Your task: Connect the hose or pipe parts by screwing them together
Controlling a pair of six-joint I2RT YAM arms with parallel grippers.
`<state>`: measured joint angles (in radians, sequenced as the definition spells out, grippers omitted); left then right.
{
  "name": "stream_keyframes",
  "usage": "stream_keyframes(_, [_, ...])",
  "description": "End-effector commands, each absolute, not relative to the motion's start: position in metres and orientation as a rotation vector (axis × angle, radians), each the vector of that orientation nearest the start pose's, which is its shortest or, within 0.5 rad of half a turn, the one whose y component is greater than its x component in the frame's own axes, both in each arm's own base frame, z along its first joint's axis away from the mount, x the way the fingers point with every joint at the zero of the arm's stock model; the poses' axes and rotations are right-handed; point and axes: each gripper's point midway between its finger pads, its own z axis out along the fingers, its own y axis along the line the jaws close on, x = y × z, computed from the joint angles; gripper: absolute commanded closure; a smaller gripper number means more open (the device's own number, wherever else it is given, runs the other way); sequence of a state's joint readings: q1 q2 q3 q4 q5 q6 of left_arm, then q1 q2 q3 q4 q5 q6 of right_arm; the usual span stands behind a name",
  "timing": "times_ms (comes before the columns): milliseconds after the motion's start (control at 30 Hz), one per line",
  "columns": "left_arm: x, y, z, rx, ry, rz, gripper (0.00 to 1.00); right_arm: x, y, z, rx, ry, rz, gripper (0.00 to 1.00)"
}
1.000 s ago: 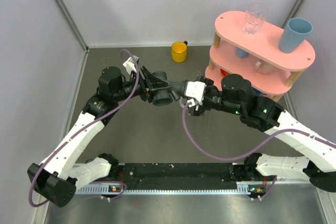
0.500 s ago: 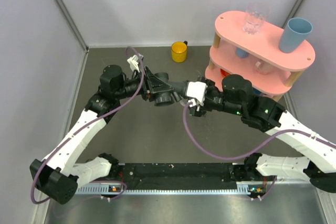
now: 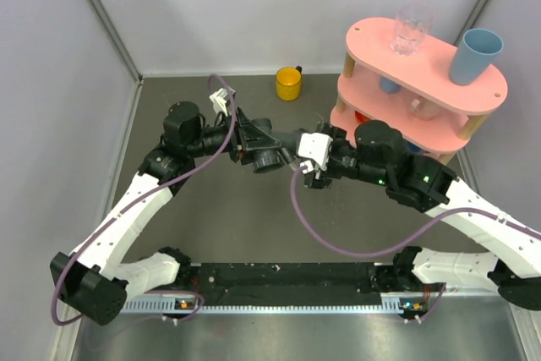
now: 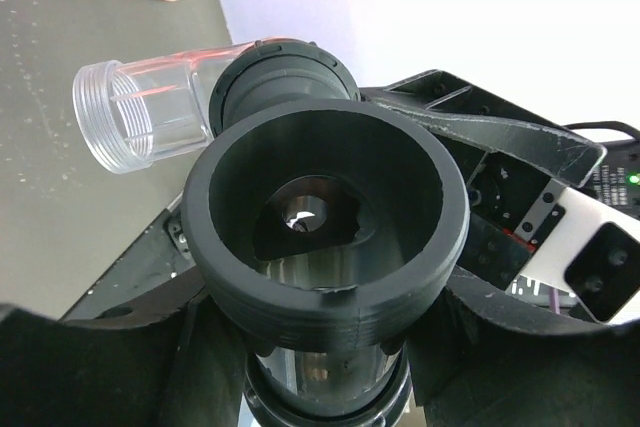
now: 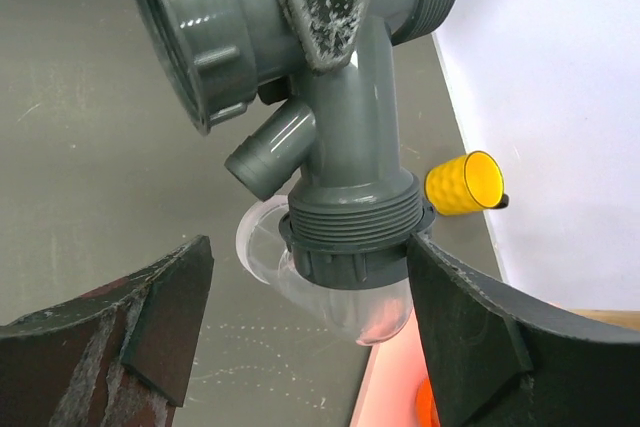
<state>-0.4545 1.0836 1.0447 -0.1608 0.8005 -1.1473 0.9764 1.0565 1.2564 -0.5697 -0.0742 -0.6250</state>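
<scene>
My left gripper (image 3: 245, 137) holds the dark grey T-shaped fitting (image 3: 267, 155) above the table's middle, shut on its body. In the left wrist view the fitting's wide round mouth (image 4: 325, 212) faces the camera between my fingers (image 4: 110, 367). The clear tubular piece (image 4: 150, 112) sticks out left from its grey collar (image 4: 280, 77), which sits on the fitting's threaded end. My right gripper (image 3: 303, 161) stands open around that collar (image 5: 350, 237). One finger (image 5: 480, 337) is at the collar's edge, the other (image 5: 150, 317) well apart. The clear bend (image 5: 345, 302) hangs below the collar.
A yellow cup (image 3: 288, 84) stands at the back of the table. A pink two-tier shelf (image 3: 435, 95) at the right carries a clear glass (image 3: 412, 29) and a blue cup (image 3: 476, 57). Purple cables (image 3: 330, 243) loop off both wrists.
My right gripper's jaws have widened around the collar and its wrist has turned a little. The left wrist has shifted slightly right and rolled, with the fitting still in it.
</scene>
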Motion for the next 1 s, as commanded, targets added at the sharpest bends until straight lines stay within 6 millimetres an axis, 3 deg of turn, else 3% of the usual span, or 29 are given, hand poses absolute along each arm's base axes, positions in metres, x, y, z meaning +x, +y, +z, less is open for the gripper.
stream_keyframes(0, [0.185, -0.275, 0.411, 0.188, 1.902, -1.948, 1.00, 0.185, 0.276, 0.346, -1.421, 1.210, 0.373, 0.22])
stream_keyframes(200, [0.182, -0.276, 0.417, 0.184, 1.958, -2.001, 1.00, 0.191, 0.265, 0.345, -1.401, 1.191, 0.292, 0.16])
stream_keyframes(367, [0.181, -0.275, 0.419, 0.168, 1.975, -2.005, 1.00, 0.202, 0.260, 0.361, -1.338, 1.152, 0.218, 0.15])
stream_keyframes(700, [0.175, -0.274, 0.420, 0.178, 1.983, -2.029, 1.00, 0.208, 0.271, 0.359, -1.374, 1.140, 0.208, 0.19])
stream_keyframes(800, [0.173, -0.274, 0.419, 0.204, 1.973, -2.033, 1.00, 0.203, 0.277, 0.360, -1.392, 1.133, 0.250, 0.25])
stream_keyframes(900, [0.170, -0.272, 0.424, 0.286, 1.901, -2.006, 1.00, 0.198, 0.281, 0.360, -1.401, 1.140, 0.299, 0.43])
stream_keyframes(933, [0.170, -0.272, 0.423, 0.316, 1.872, -1.990, 1.00, 0.197, 0.282, 0.360, -1.400, 1.142, 0.311, 0.55])
stream_keyframes(967, [0.170, -0.270, 0.427, 0.368, 1.799, -1.931, 1.00, 0.195, 0.283, 0.362, -1.394, 1.141, 0.326, 0.61])
